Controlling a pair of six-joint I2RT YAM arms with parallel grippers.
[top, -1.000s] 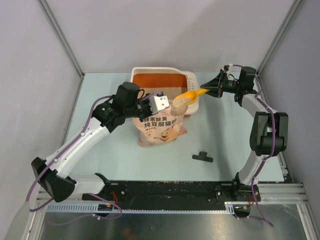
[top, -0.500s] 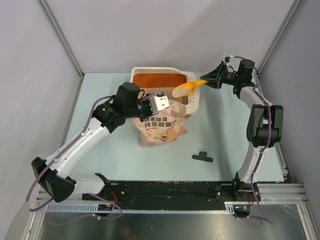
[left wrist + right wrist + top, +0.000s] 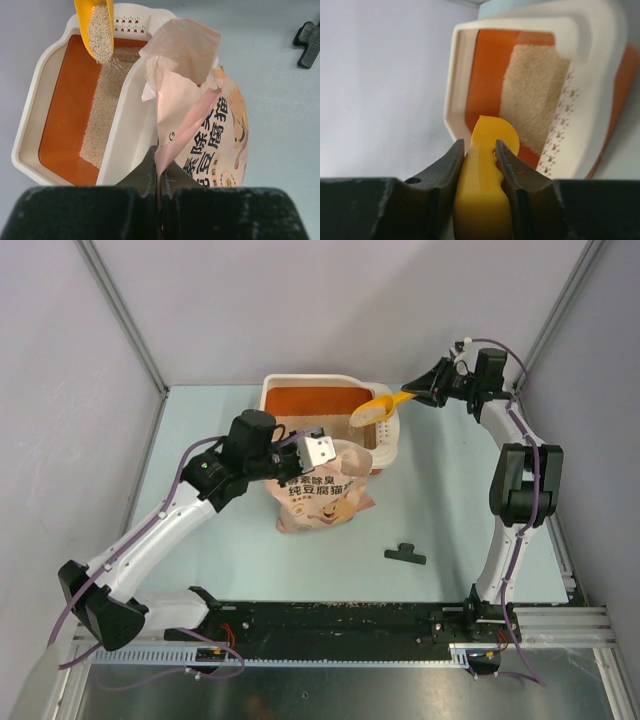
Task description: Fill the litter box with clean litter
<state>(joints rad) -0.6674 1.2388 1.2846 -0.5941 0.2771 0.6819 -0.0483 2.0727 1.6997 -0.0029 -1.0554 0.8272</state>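
Black clip (image 3: 405, 554) lies alone on the pale green table (image 3: 450, 510), nearest the arm bases and well apart from the rest. Beyond it stands a pink printed bag (image 3: 322, 498), upright, top torn open and gaping, just in front of the middle of the litter box (image 3: 312, 379); contact between the two not clear. Left gripper (image 3: 160, 174) reaches in from the left, jaws closed tight on the bag's upper edge, pinching the film flat. The box sits toward the far wall, long side across the table, its orange-brown floor mostly bare. Clean litter (image 3: 100, 117) lies in a pale strip along the near long side only, on the side next to the bag. Above that strip hangs an orange-yellow scoop (image 3: 375, 410), bowl tipped down and leftward, loaded with the same granules; a few look to be spilling off its lip. Farthest right, the right gripper (image 3: 480, 150) clamps the scoop's handle, a finger on each side.
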